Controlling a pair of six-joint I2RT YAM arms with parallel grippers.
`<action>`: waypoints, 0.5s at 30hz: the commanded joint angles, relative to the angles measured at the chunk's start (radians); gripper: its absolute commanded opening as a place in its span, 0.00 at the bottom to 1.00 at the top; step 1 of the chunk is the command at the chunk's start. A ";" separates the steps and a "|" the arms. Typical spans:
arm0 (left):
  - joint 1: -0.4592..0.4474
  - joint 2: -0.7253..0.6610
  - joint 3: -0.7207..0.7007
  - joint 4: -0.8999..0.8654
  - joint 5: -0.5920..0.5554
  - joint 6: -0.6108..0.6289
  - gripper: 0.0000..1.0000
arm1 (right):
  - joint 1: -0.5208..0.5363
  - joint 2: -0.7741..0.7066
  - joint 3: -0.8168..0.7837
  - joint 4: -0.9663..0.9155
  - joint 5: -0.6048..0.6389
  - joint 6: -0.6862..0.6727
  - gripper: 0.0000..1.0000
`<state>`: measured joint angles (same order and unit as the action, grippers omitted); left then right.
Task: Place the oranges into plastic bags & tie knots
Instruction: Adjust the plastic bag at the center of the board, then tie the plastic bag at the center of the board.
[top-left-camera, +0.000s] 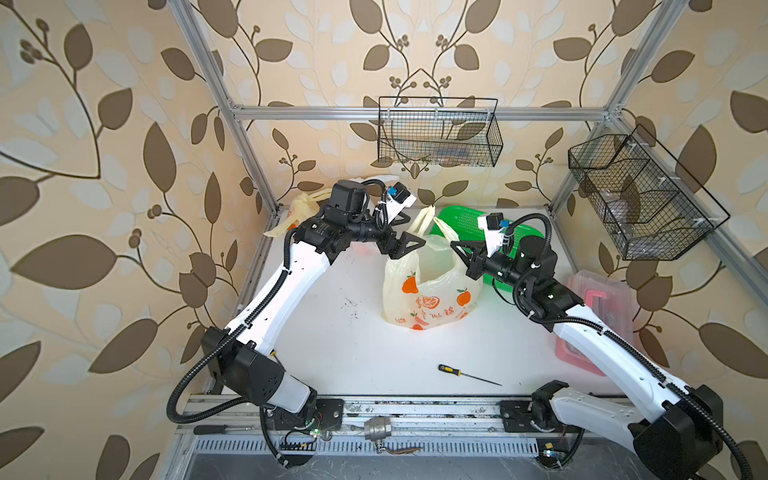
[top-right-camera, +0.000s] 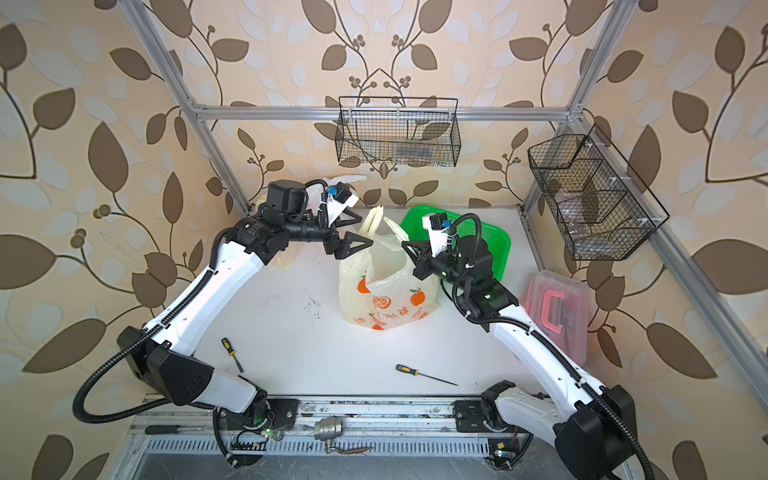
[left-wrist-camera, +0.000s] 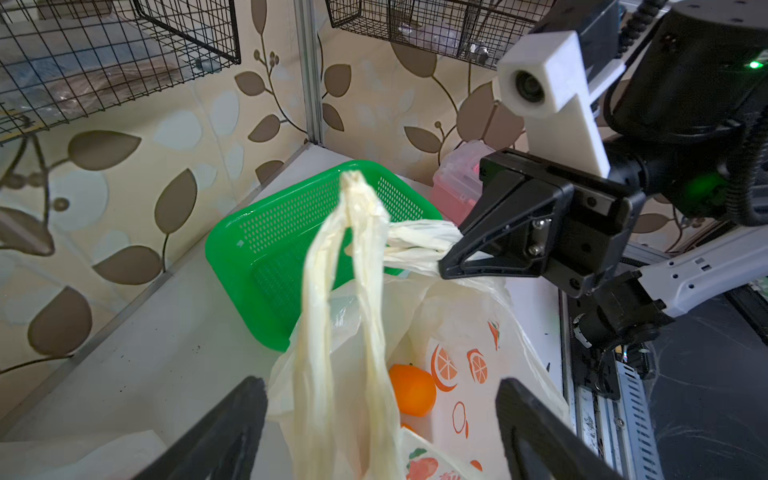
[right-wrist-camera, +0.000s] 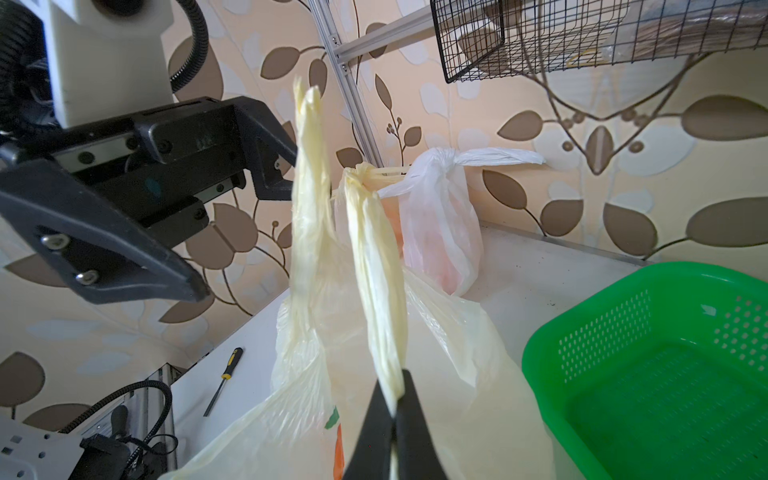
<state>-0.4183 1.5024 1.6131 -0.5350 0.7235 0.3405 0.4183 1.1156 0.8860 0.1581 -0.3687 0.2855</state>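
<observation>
In the far-left corner a knotted white bag (right-wrist-camera: 440, 216) is sitting. The left gripper (left-wrist-camera: 379, 381) is hanging released, the upright handle (right-wrist-camera: 309, 208) of the printed yellow bag (top-left-camera: 428, 291) between its spread jaws. That bag is standing mid-table, holding an orange (left-wrist-camera: 411, 395). The right gripper (right-wrist-camera: 397, 409) is clenching its other handle (right-wrist-camera: 378, 291).

Lab booth, aluminium frame (top-left-camera: 311, 113), leaf wallpaper (top-left-camera: 83, 208) (home-like), wire baskets (top-left-camera: 440, 137)
</observation>
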 joint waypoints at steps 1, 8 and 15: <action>0.000 0.023 0.052 0.035 0.025 0.002 0.86 | -0.003 0.007 -0.033 0.063 0.022 0.023 0.00; -0.002 0.085 0.104 0.010 0.198 -0.010 0.74 | -0.007 -0.007 -0.085 0.135 0.094 0.060 0.00; -0.011 0.088 0.110 -0.027 0.252 0.000 0.62 | -0.008 0.004 -0.079 0.165 0.018 -0.013 0.00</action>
<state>-0.4202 1.6058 1.6924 -0.5526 0.9127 0.3332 0.4137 1.1168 0.8112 0.2733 -0.3176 0.3111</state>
